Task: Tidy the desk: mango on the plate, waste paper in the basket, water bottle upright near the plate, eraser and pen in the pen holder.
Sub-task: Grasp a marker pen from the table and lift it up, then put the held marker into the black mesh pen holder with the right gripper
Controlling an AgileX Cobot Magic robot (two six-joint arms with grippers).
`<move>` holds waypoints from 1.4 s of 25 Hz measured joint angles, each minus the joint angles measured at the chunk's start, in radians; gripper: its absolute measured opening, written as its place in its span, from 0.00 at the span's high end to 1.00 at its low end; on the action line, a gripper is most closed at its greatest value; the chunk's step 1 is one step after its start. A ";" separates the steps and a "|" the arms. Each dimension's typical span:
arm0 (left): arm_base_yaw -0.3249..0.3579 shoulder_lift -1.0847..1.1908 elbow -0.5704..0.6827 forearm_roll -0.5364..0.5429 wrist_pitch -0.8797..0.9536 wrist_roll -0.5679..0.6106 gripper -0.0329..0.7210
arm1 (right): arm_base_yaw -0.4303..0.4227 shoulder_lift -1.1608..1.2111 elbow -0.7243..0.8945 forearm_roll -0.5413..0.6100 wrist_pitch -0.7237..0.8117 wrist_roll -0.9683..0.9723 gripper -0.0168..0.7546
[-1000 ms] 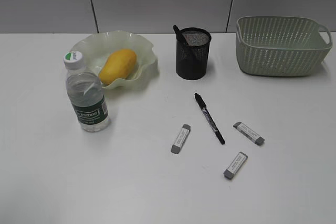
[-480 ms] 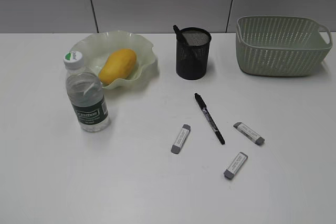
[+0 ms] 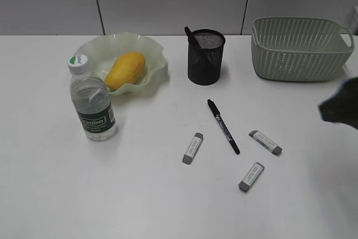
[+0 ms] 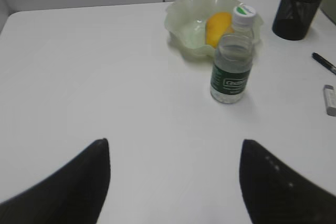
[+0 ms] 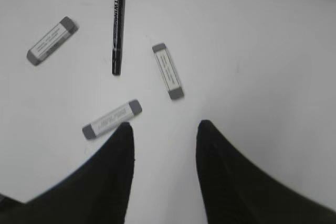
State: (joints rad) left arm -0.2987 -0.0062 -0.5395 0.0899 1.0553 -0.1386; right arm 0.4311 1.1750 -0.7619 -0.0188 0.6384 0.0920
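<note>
Right wrist view showed the right gripper (image 5: 164, 132) spread open above three erasers (image 5: 168, 71) and a pen (image 5: 119, 19) on the desk (image 3: 140, 194). Left gripper (image 4: 176, 150) hung open, empty. Mango (image 3: 125, 70) lay in the plate (image 3: 159, 68), bottle (image 3: 92, 100) upright beside it.

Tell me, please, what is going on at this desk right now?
Nothing is held at the moment. The mango already lies on the plate, and the water bottle stands upright beside it. A pen and three erasers lie loose on the desk, not yet in the pen holder. The right gripper hangs open above the erasers; the left gripper is open over bare desk.
</note>
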 joint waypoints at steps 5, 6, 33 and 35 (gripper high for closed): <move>0.108 0.000 0.000 -0.001 0.000 0.000 0.20 | 0.051 0.498 -0.354 0.008 0.036 -0.027 0.51; 0.120 0.000 0.000 -0.001 0.000 0.000 0.20 | 0.059 0.582 -0.433 0.013 0.063 -0.028 0.48; 0.149 0.000 0.000 -0.001 0.000 -0.001 0.20 | 0.114 0.848 -0.866 -0.014 -0.171 -0.026 0.79; 0.149 0.000 0.000 -0.001 0.000 -0.001 0.20 | 0.107 0.711 -0.710 -0.077 -0.527 -0.025 0.79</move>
State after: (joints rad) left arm -0.1499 -0.0062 -0.5395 0.0888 1.0553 -0.1394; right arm 0.5380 1.8859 -1.4720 -0.0963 0.1113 0.0670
